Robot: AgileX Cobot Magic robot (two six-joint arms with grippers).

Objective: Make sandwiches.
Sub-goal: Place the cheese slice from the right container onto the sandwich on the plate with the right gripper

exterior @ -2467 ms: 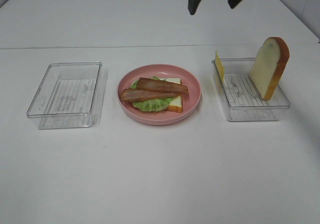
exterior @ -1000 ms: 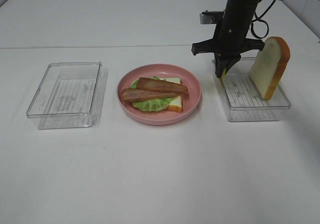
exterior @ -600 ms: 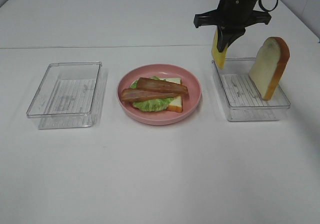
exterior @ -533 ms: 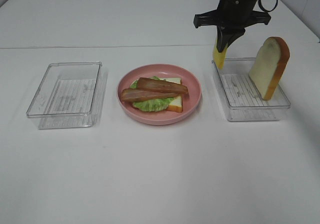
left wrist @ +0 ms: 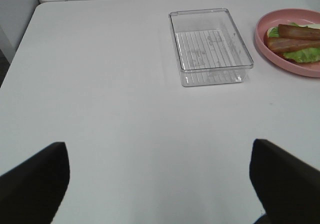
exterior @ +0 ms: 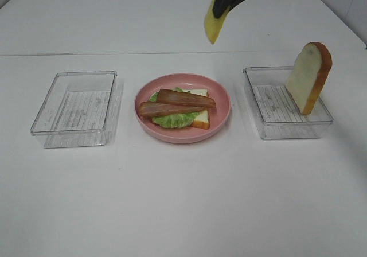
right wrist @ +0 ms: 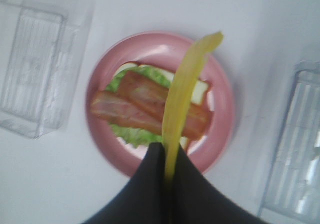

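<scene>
White counter (exterior: 183, 211): your right claw (exterior: 225, 2) pinching thin yellow cheese slice (exterior: 213, 23) above round pink plate (exterior: 222, 105); left claw (left wrist: 160, 179) spread.

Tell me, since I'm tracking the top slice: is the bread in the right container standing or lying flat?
Standing. The bread slice is upright on its edge in the right clear container, leaning near the far right corner.

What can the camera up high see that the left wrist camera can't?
Only the high view shows the cheese pinched in the right gripper, and the bread slice leaning in the right-hand box. Only the left wrist view shows the left gripper, open. Both show the pink plate, bacon, lettuce and the empty box.
</scene>
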